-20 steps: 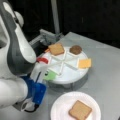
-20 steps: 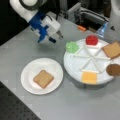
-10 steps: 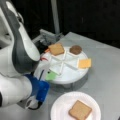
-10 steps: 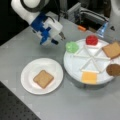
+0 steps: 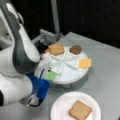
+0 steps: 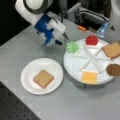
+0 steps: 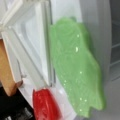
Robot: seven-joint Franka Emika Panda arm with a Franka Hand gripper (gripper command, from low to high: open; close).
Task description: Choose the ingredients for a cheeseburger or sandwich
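1. Hovering at the rim of the round white sectioned tray (image 6: pixel 75 67), the blue and white gripper (image 6: pixel 65 38) sits just beside the flat green lettuce-like disc (image 6: pixel 72 46); its jaws stand wide open
2. You find that disc lying toward a front view's right and bottom from the fingertips, filling the wrist view (image 7: pixel 75 65) beside the red disc (image 7: pixel 45 105)
3. One tan-brown toast square (image 6: pixel 43 78) already rests on the round white paper plate (image 6: pixel 27 72), well apart

On the white divided tray (image 6: pixel 75 66), a glossy green disc (image 6: pixel 72 46), a red disc (image 6: pixel 91 39), tan toast (image 6: pixel 112 49), yellow-orange cheese (image 6: pixel 89 77). Beside the tray, tan-brown toast (image 6: pixel 43 78) on a white plate (image 6: pixel 27 75); grey tabletop (image 6: pixel 22 50).
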